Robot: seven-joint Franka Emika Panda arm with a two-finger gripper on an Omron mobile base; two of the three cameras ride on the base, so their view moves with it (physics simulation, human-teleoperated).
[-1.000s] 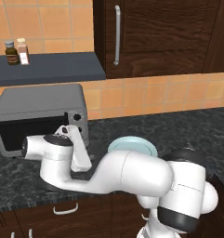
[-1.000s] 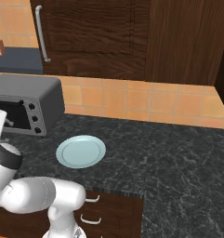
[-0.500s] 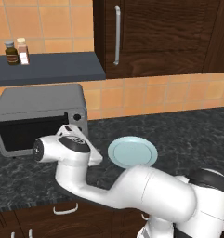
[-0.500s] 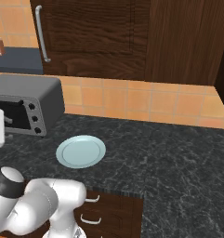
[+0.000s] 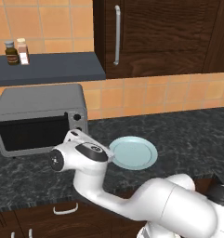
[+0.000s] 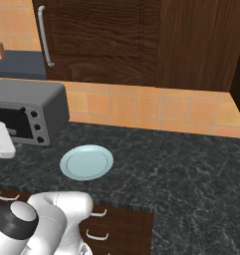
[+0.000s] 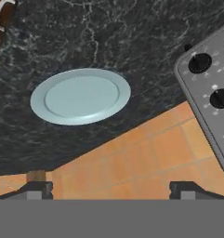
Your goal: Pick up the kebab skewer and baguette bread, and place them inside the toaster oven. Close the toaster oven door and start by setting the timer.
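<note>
A: Where's the oven?

B: At the back left of the dark counter, against the orange tiles. Its door is up and shut, the handle along the top of the glass. In the hand view the knob panel runs down the right edge, with two black knobs showing.

A: What has changed since the earlier pictures?

B: The arm has swung. A second ago the wrist sat in front of the door; now it is further forward and to the right, by the oven's lower right corner. The oven and the plate have not moved.

A: The gripper?

B: Its fingertips stand far apart at the bottom of the hand view, with nothing between them. In the right base view the white hand pokes in at the left edge, just in front of the oven.

A: What else is around?

B: The pale-blue plate lies flat on the counter, right of the oven and near it, apart from it. Dark wood cabinets hang above. A grey shelf over the oven carries two small bottles. Drawer fronts with white handles sit below the counter edge.

A: And the oven against the gripper?

B: The hand looks along the counter at the plate and the tiled wall, with the oven's knob side off to one side of it. Nothing touches.

A: Anything blocking?

B: In the left base view the wrist covers the oven's bottom right corner.
</note>
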